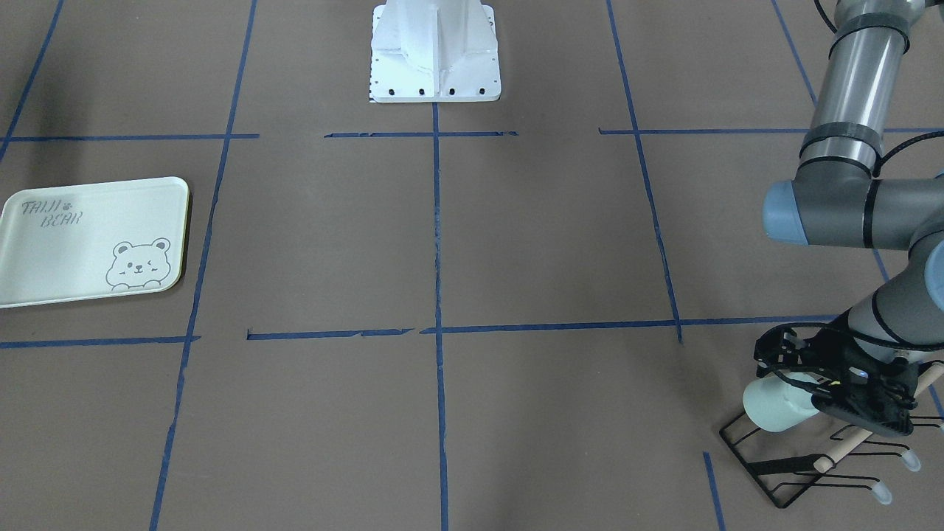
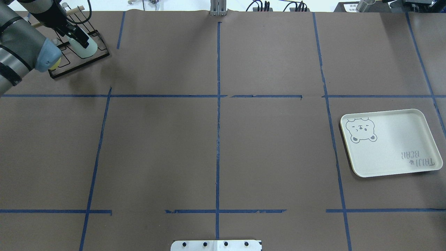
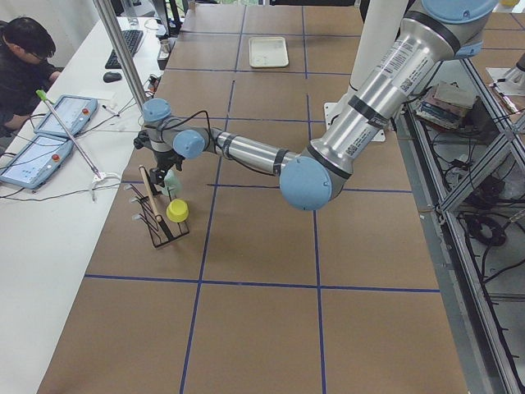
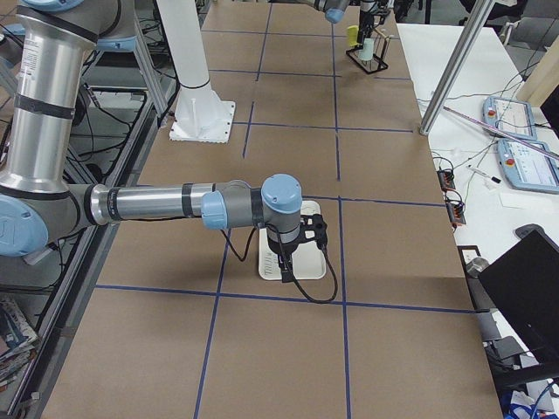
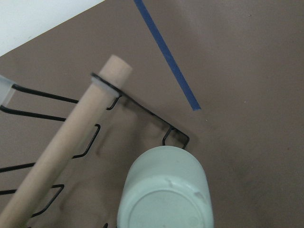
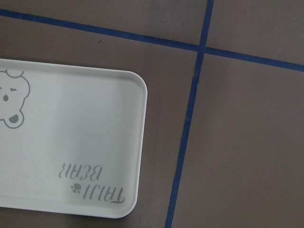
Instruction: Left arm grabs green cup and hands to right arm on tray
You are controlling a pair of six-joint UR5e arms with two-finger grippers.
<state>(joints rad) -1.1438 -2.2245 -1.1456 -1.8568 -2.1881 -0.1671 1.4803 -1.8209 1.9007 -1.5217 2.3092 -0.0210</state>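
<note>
Grab stage: left gripper (image 1: 810, 383) straddles green cup (image 1: 767, 409) on wire rack (image 1: 783, 464) (clamp unconfirmed). Next: lift clear, carry twd tray (image 1: 44, 251). Right gripper (image 4: 293, 258) above tray, open.

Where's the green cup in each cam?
Front-facing: green cup lower right.
Overhead: green cup top left.
Exterior left: green cup left of centre.
Exterior right: green cup top, far.
Left wrist: green cup bottom centre.
Right wrist: not in view.
Shared landmark: black wire rack.

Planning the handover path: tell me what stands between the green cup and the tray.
Nothing visible does. Only the taped table surface lies between the green cup, at the wire rack, and the tray.
</note>
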